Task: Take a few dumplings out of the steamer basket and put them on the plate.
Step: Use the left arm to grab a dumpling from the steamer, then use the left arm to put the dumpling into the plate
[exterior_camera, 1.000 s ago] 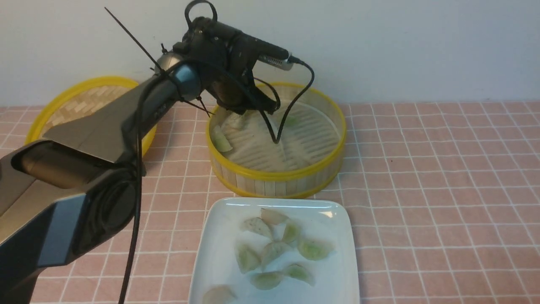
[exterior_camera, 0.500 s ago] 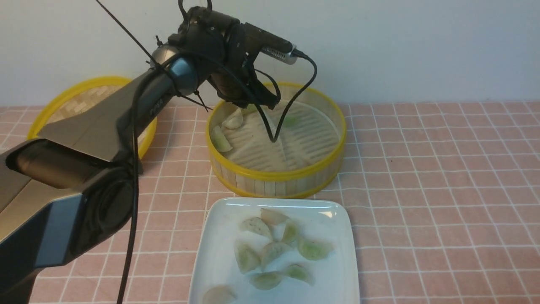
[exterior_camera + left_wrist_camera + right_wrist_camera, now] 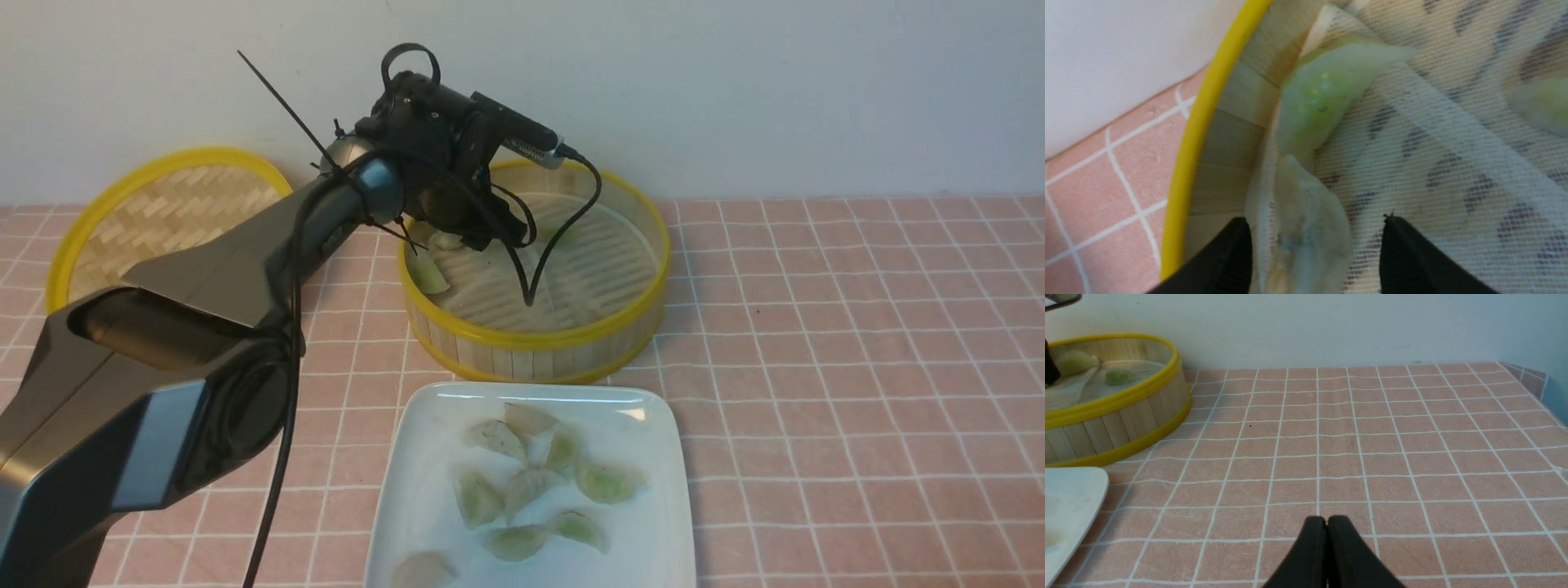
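The steamer basket [image 3: 531, 336] stands behind the white plate [image 3: 424, 490], which holds several dumplings [image 3: 608, 480]. My left gripper [image 3: 459, 237] is down inside the basket at its far-left wall. In the left wrist view it [image 3: 1314, 237] is open, with its jaws on either side of a whitish dumpling [image 3: 1306, 204] that lies on the mesh liner. A green dumpling [image 3: 1318, 102] lies just beyond it against the basket wall [image 3: 1224, 122]. Another dumpling [image 3: 428, 273] lies at the basket's left wall. My right gripper [image 3: 1327, 522] is shut and empty, well above the tablecloth.
The flat woven lid [image 3: 163, 204] lies at the back left, partly behind my left arm. A black cable [image 3: 531, 278] hangs from the wrist into the basket. The right wrist view shows the basket [image 3: 1126, 416] and a plate corner [image 3: 1069, 498].
My left gripper first lifted slightly, then dropped lower into the basket at its far-left wall, over the whitish dumpling. The dumplings on the plate have not moved.
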`<state>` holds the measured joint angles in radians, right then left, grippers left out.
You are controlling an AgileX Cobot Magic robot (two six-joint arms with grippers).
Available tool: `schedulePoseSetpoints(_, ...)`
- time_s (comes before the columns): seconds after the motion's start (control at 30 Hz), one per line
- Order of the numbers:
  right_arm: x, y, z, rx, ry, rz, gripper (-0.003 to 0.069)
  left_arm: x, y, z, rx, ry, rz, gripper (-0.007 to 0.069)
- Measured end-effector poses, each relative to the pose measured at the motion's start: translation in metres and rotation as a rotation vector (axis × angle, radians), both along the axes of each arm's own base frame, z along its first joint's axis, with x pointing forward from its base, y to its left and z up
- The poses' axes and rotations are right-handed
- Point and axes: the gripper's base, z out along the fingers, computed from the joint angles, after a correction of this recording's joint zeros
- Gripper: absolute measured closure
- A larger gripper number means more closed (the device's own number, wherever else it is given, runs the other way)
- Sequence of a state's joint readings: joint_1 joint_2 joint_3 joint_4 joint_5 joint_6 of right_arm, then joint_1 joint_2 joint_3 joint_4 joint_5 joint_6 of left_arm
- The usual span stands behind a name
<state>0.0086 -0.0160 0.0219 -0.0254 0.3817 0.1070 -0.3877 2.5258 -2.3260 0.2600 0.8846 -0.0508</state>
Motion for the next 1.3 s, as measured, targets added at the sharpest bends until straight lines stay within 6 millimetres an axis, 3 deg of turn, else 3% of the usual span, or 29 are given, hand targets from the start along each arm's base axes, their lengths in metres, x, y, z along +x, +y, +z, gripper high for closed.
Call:
schedulePoseSetpoints(0.37, 0.000, 0.000, 0.000, 0.000, 0.000, 0.000, 0.0672, 0.000, 0.006, -0.012, 0.014, 0.045, 0.037, 0.0377)
schedulePoseSetpoints(0.67, 0.000, 0.000, 0.000, 0.000, 0.000, 0.000, 0.0672, -0.001, 0.006, -0.008, 0.005, 0.059, 0.058, 0.0390)
schedulePoseSetpoints(0.8, 0.000, 0.000, 0.000, 0.000, 0.000, 0.000, 0.0672, -0.006, 0.004, 0.010, -0.033, 0.074, 0.070, 0.0390)
schedulePoseSetpoints(1.0, 0.000, 0.000, 0.000, 0.000, 0.000, 0.000, 0.0672, -0.026, 0.000, 0.084, -0.155, 0.041, 0.012, 0.0390)
schedulePoseSetpoints(1.1, 0.000, 0.000, 0.000, 0.000, 0.000, 0.000, 0.0672, -0.040, -0.002, 0.111, -0.209, 0.055, -0.039, 0.0390)
schedulePoseSetpoints(1.3, 0.000, 0.000, 0.000, 0.000, 0.000, 0.000, 0.0672, -0.064, -0.009, 0.136, -0.304, 0.168, -0.134, 0.0390)
